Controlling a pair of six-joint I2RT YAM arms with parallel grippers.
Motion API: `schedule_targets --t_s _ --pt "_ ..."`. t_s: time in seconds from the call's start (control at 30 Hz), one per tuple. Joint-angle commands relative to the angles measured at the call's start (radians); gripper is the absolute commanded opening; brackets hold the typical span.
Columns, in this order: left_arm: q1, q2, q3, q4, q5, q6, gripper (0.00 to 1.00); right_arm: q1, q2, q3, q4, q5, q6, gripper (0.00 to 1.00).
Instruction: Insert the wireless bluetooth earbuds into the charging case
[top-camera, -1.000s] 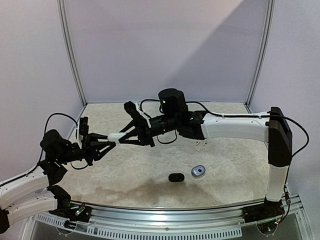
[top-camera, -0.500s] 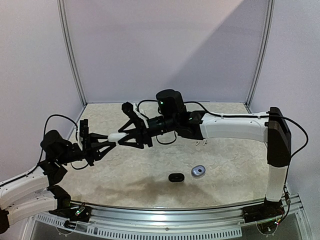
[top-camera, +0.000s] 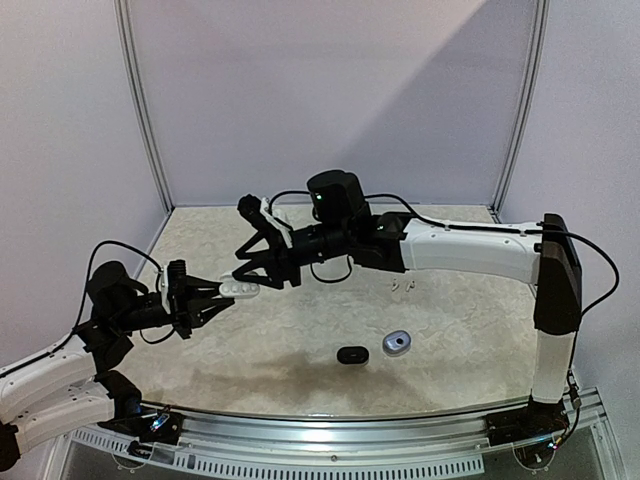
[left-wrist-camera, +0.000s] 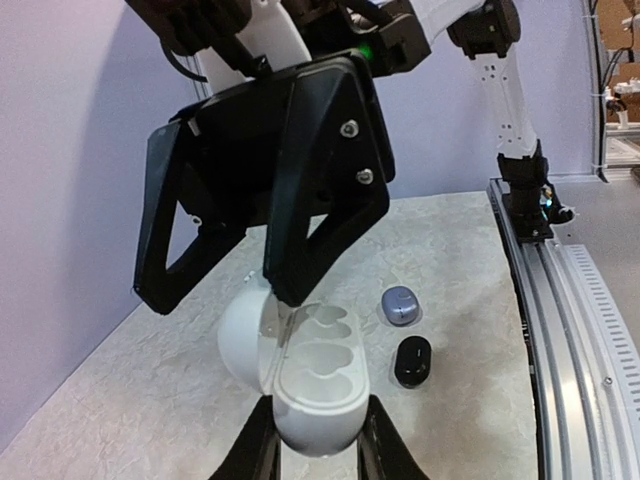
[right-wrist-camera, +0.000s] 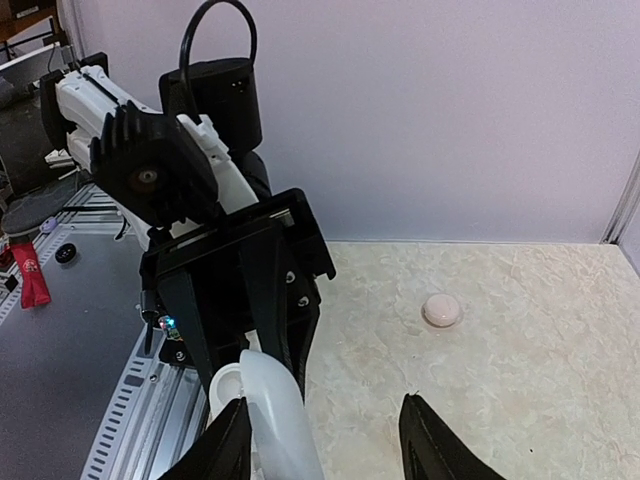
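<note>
My left gripper is shut on a white charging case and holds it above the table. In the left wrist view the case sits between my fingers; its lid is swung open to the left and its sockets look empty. My right gripper is open just above it, one fingertip at the lid's edge. In the right wrist view the lid stands beside the left finger of the right gripper. Tiny pale specks on the table may be earbuds; they are too small to tell.
A black case and a silvery-blue case lie on the table near the front; both show in the left wrist view, the black one and the blue one. A pale pink round thing lies on the table.
The right gripper has spread wider and moved a little at about the same height. The left gripper has shifted a little lower with the white case.
</note>
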Motion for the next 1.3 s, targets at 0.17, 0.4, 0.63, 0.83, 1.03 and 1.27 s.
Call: schedule_targets --t_s 0.17,0.4,0.63,0.83,1.03,1.27 --pt "-0.011 -0.015 0.001 0.006 0.011 -0.063 0.0 -0.009 0.022 0.026 -0.076 0.058 0.0 0.51" --pt "-0.009 0.014 0.002 0.041 0.007 -0.253 0.0 -0.016 0.033 0.068 -0.123 0.049 0.004 0.52" --pt "-0.007 0.054 0.013 0.054 -0.017 -0.336 0.0 -0.018 0.018 0.07 -0.137 -0.004 -0.01 0.54" --pt "-0.005 0.072 0.019 0.045 -0.035 -0.351 0.0 -0.025 -0.01 0.074 -0.081 -0.075 -0.005 0.58" --pt "-0.003 0.077 0.019 0.042 -0.041 -0.351 0.0 -0.077 -0.048 0.088 -0.033 0.024 0.096 0.59" --pt "0.0 0.071 0.015 0.042 -0.045 -0.338 0.0 -0.306 -0.1 0.144 -0.424 0.544 0.432 0.52"
